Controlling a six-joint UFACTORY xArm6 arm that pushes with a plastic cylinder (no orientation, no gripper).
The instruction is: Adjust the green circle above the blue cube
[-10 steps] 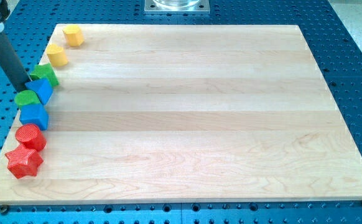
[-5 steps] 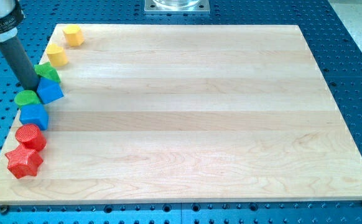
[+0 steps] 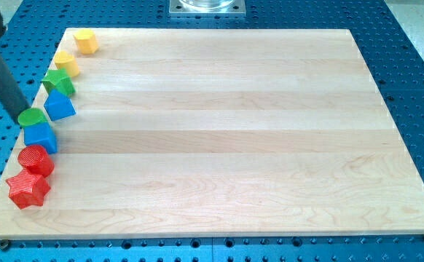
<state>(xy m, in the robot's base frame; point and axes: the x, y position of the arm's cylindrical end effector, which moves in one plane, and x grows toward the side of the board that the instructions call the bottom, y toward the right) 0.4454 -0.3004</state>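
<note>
The green circle (image 3: 31,116) lies at the board's left edge, touching the top of the blue cube (image 3: 40,136) just below it. My tip (image 3: 21,116) is at the green circle's left side, touching or almost touching it. A second blue block (image 3: 58,106), wedge-like, sits just right of and above the green circle.
A green block (image 3: 58,82) sits above the blue wedge. Two yellow blocks (image 3: 68,64) (image 3: 86,41) lie further up the left edge. A red cylinder (image 3: 36,159) and a red star (image 3: 28,189) lie below the blue cube. The wooden board (image 3: 219,131) rests on a blue perforated table.
My tip moved right, then swung back left to the green circle's left side. The blue wedge was nudged to the right, away from the green circle.
</note>
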